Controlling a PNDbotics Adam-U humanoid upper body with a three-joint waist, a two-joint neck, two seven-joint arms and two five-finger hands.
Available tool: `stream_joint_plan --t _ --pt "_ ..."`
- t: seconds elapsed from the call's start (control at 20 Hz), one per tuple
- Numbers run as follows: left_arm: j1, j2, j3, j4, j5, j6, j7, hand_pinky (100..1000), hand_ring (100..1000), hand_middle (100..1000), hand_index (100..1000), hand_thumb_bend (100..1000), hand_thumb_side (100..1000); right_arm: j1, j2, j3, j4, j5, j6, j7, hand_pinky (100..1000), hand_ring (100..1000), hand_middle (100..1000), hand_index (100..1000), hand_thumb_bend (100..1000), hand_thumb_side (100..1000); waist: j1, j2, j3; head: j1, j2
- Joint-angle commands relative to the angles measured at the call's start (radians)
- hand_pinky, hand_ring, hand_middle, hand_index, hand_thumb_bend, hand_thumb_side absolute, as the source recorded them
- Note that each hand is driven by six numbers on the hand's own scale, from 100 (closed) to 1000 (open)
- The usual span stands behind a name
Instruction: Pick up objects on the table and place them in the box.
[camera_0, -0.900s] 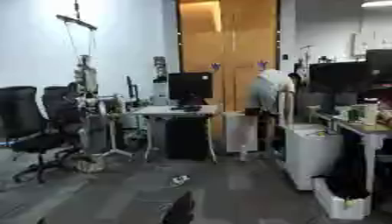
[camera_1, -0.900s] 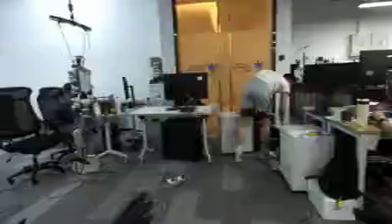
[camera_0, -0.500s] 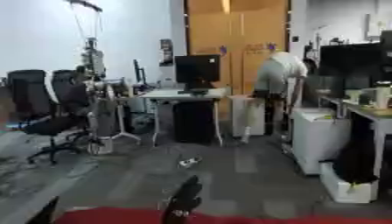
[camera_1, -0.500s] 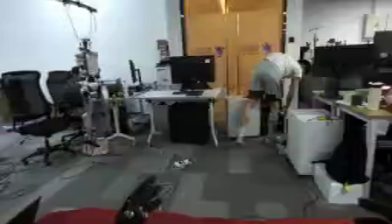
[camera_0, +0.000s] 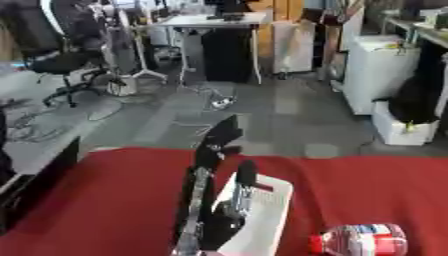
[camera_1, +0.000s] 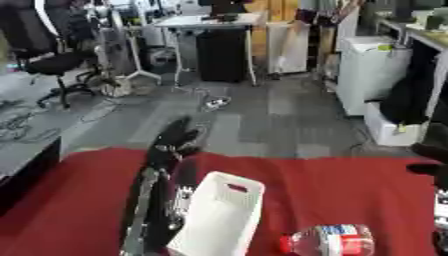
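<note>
a black office chair (camera_0: 66, 47) beside a white desk (camera_0: 219, 21).

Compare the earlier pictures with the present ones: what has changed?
The camera tilted down from the office to the red table, bringing the left hand, white box and plastic bottle into view. No thing visibly moved, and nothing was grasped or released.

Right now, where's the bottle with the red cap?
The bottle lies on its side on the red table, low and right of centre in the right eye view, just right of the white box, red cap toward the box.
</note>
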Motion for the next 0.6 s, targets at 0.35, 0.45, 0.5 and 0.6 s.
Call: stream_joint_plan --t 0.35,0.45,0.5,0.6 --pt "0.010 0.009 0.001 -0.027 0.015 -0.004 -0.022 671 808 864 894 297 748 -0.001 -0.027 -0.010 -0.016 0.010 -0.012 0.038 565 671 764 812 100 716 -0.003 0.007 -0.016 -0.028 0.043" --pt "0.013 0.012 0.001 -0.027 0.015 -0.006 -0.027 669 806 862 893 301 750 -0.001 -0.034 -0.013 -0.016 0.017 -0.015 0.050 563 664 761 812 100 721 -0.003 0.007 -0.020 -0.039 0.051" --pt "0.013 0.013 0.001 -0.027 0.015 -0.007 -0.029 668 805 861 893 301 751 -0.003 -0.042 -0.014 -0.015 0.022 -0.017 0.058 561 660 758 812 100 726 -0.003 0.008 -0.021 -0.044 0.054" --pt "0.013 0.017 0.000 -0.026 0.015 -0.008 -0.034 664 802 859 892 301 752 -0.009 -0.076 -0.010 -0.005 0.034 -0.015 0.095 546 643 753 813 100 743 -0.002 0.010 -0.023 -0.052 0.059"
